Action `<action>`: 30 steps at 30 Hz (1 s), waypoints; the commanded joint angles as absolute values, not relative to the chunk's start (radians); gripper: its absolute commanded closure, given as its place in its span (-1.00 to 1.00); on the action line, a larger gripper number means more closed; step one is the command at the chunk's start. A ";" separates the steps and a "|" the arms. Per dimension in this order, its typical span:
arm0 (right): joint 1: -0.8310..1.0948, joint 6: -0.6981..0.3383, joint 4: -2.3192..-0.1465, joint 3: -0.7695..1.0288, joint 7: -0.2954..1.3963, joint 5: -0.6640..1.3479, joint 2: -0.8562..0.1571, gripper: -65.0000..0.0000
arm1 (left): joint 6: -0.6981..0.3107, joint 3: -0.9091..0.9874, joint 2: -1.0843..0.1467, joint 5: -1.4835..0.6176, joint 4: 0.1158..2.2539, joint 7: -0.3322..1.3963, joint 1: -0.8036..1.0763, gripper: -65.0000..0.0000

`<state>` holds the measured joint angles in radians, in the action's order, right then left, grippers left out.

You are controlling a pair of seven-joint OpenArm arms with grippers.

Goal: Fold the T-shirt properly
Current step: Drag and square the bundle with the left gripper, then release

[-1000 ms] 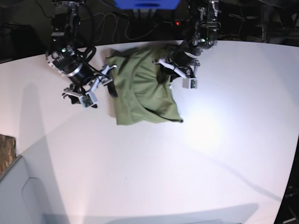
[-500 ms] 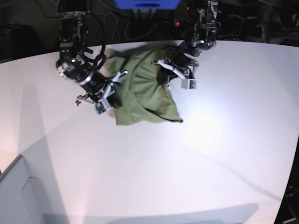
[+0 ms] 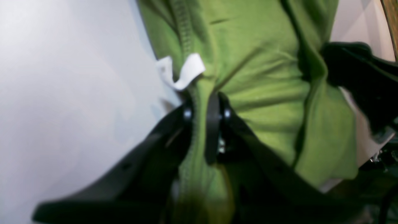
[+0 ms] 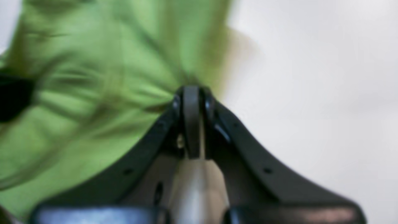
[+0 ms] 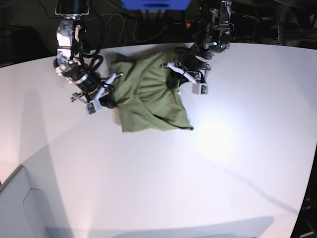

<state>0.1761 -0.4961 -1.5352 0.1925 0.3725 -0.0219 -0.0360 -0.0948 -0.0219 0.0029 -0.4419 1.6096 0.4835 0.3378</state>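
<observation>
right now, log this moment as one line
left gripper: shut on T-shirt edge by white tag | right gripper: shut on T-shirt | shirt bunched on table, unfolded

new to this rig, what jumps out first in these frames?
The green T-shirt, bunched at the far side of the white table, stands out first. Next, both arms pinch it at once: the right gripper is shut on its edge at the base view's left, the left gripper on a hem fold beside a white tag.
</observation>
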 commanded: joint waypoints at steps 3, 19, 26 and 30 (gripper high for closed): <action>0.183 -0.496 -1.630 0.239 0.354 -0.002 -0.042 1.00 | -0.093 -0.025 -0.021 -0.432 1.618 0.495 0.340 1.00; 0.246 -0.496 -1.774 0.472 0.354 -0.002 -0.044 1.00 | -0.094 -0.553 -0.467 -0.426 1.593 0.495 -0.025 1.00; 0.274 -0.496 -1.774 0.512 0.355 -0.002 -0.044 1.00 | -0.096 -0.880 -0.475 -0.426 1.420 0.490 -0.364 1.00; 0.298 -0.496 -1.774 0.526 0.355 -0.002 -0.045 1.00 | -0.205 -1.036 -0.414 -0.424 1.323 0.489 -0.515 1.00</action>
